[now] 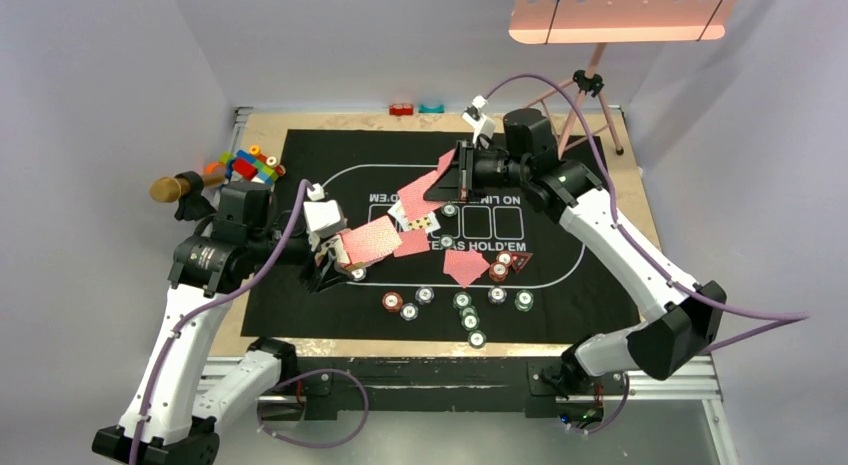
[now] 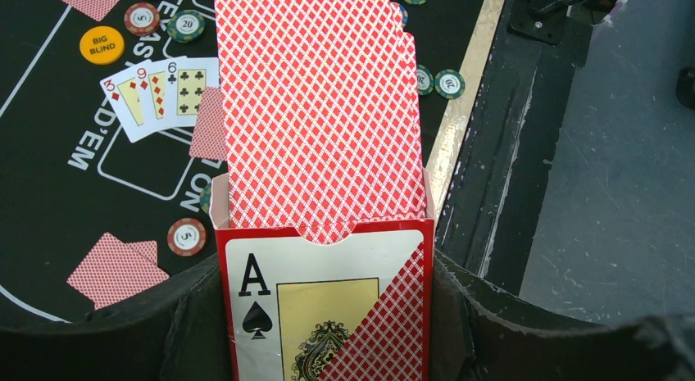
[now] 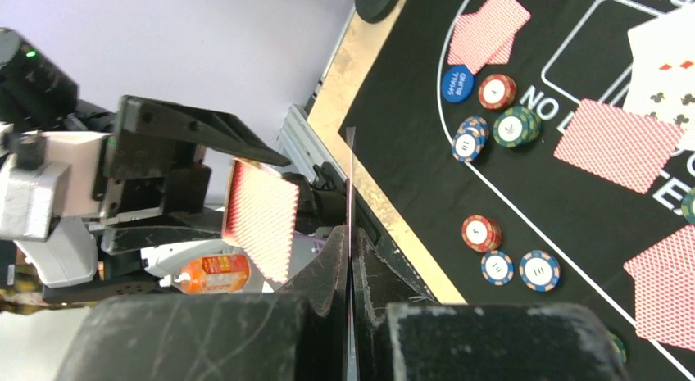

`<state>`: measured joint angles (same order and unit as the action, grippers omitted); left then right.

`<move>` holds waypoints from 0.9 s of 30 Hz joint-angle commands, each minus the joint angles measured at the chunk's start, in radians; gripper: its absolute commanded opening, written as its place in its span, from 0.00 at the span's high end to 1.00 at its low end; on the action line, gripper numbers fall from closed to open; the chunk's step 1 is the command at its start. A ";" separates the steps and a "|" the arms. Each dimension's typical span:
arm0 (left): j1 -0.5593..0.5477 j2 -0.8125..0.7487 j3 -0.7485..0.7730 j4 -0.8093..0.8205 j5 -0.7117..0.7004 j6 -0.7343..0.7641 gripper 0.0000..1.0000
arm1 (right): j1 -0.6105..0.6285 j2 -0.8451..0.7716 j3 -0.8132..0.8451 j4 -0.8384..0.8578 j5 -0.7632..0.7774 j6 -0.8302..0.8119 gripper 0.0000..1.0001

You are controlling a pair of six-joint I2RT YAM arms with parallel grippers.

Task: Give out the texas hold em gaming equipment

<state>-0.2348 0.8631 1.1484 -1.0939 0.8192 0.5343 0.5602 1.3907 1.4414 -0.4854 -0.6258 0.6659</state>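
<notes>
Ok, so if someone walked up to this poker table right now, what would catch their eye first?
The left gripper clamps an open card box at the left side of the black mat, a red-backed deck sticking far out of its top. The right gripper pinches a single card, edge-on in its wrist view, above the mat's far middle. Striped chips dot the near edge.

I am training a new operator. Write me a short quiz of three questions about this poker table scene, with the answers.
1. True or false: the right gripper is shut on a playing card.
2. What does the left gripper hold? A) a chip B) the card box with the deck sticking out C) nothing
3. Fill in: the three face-up cards are the 3, the 9 and the ___.
Key: 1 true; 2 B; 3 six.
</notes>
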 commanded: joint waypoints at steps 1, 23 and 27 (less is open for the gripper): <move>0.008 -0.018 0.037 0.030 0.044 -0.010 1.00 | -0.028 0.029 -0.084 0.103 -0.048 0.030 1.00; 0.008 -0.017 0.035 0.035 0.054 -0.027 1.00 | -0.004 0.613 -0.123 0.374 0.103 0.031 1.00; 0.008 -0.017 0.036 0.032 0.052 -0.026 1.00 | 0.004 0.631 -0.128 0.414 0.101 0.050 1.00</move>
<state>-0.2348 0.8528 1.1484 -1.0939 0.8330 0.5156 0.5529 2.0251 1.2915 -0.1539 -0.5453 0.6956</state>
